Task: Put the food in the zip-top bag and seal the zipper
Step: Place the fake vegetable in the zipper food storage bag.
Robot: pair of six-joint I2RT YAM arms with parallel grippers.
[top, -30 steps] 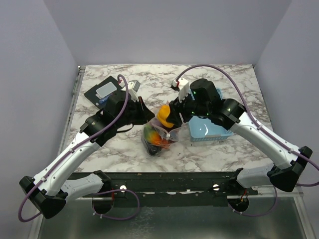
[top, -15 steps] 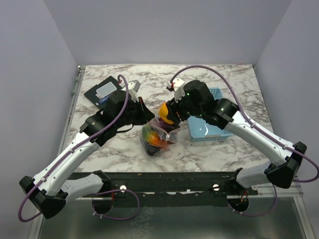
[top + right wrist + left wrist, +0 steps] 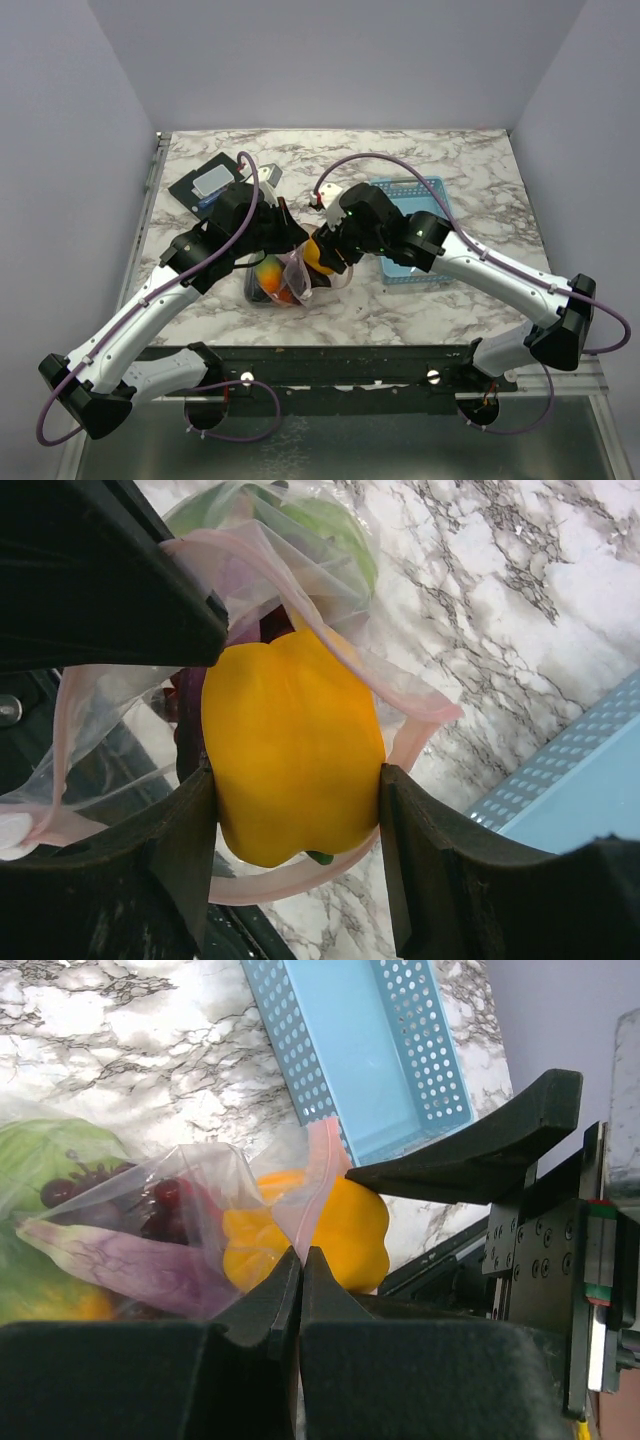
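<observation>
My right gripper is shut on a yellow pepper and holds it in the open mouth of the zip-top bag. The pinkish zipper loops around the pepper. My left gripper is shut on the bag's mouth edge and holds it up. Inside the bag I see a green cabbage, dark grapes and a purple eggplant. In the top view the pepper sits between both grippers at the table's middle.
A light-blue slotted basket stands right of the bag, partly under my right arm; it also shows in the left wrist view. A black pad with a white device lies at the back left. The table's front edge runs just below the bag.
My right gripper has moved left and down with the yellow pepper into the bag's mouth. The bag has shifted left. More of the blue basket now shows.
</observation>
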